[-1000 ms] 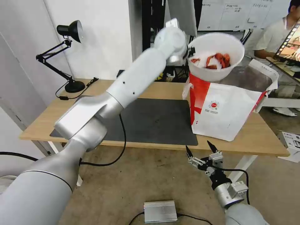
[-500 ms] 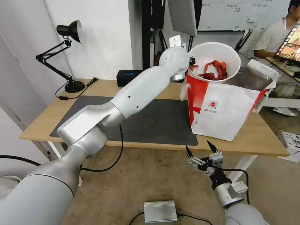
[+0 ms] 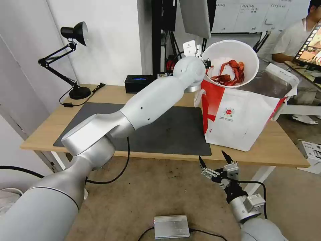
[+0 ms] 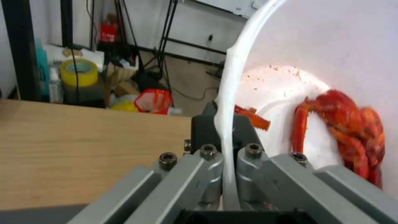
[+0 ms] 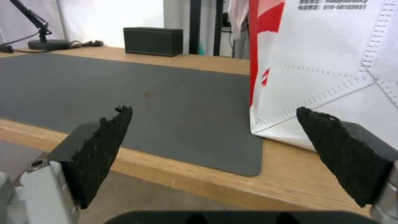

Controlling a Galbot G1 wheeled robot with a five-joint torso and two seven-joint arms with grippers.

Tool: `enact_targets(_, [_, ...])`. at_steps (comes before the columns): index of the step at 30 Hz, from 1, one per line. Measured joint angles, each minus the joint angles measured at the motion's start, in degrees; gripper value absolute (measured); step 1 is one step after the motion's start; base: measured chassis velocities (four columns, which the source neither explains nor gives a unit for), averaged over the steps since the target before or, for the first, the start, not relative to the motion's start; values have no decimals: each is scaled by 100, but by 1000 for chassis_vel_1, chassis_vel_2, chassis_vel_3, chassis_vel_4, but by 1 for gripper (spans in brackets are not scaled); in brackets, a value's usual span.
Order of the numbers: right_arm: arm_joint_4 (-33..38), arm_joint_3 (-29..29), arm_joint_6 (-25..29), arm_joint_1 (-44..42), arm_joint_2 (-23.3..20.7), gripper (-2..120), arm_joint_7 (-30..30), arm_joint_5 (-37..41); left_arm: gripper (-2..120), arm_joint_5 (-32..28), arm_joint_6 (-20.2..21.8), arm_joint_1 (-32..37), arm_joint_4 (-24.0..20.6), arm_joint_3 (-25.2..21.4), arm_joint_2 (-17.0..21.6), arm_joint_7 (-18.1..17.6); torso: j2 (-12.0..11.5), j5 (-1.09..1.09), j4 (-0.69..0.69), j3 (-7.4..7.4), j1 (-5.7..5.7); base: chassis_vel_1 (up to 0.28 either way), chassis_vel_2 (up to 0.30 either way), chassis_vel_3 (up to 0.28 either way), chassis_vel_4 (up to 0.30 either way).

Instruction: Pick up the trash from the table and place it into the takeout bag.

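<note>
Left tool (image 3: 205, 62) clamps the rim of the tilted bowl (image 3: 230, 53) over the bag (image 3: 244, 117). Right tool (image 3: 215, 160) hangs released just off the counter (image 3: 281, 147) edge.

The right gripper (image 5: 213, 137) hangs just off the near edge of the table (image 5: 199, 179), its black pads (image 5: 104, 146) spread wide apart with nothing between them. A dark grey mat (image 5: 124, 102) covers the table. The takeout bag (image 5: 331, 77) stands at the mat's edge. A black box (image 5: 153, 41) sits at the back, with a lamp base (image 5: 45, 44) farther along.
</note>
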Motion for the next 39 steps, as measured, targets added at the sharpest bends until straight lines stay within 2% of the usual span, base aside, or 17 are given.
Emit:
enact_targets(11, [0,0,0,0,0,100,0,0,0,111,130,118,-373,150,10,272,0,0,0,0,0,0,0,0,0])
enact_targets(14, [0,0,0,0,0,100,0,0,0,62,438,135,-635,221,72,641,0,0,-1,0,0,0,0,0,0])
enact_targets(17, [0,0,0,0,0,100,0,0,0,45,666,97,-735,327,115,808,0,0,0,0,0,0,0,0,0])
enact_targets(27, [0,0,0,0,0,100,0,0,0,148,932,38,-755,454,241,873,0,0,0,0,0,0,0,0,0])
enact_targets(31, [0,0,0,0,0,100,0,0,18,139,1026,23,-798,448,332,864,0,-1,0,0,0,0,0,0,0])
enact_targets(32, [0,0,0,0,0,100,0,0,18,139,1026,23,-798,448,332,864,0,-1,0,0,0,0,0,0,0])
enact_targets(38, [0,0,0,0,0,100,0,0,42,44,1107,-33,-915,436,453,853,-1,-1,0,0,0,0,0,0,0])
enact_targets(39, [0,0,0,0,0,100,0,0,42,44,1107,-33,-915,436,453,853,-1,-1,0,0,0,0,0,0,0])
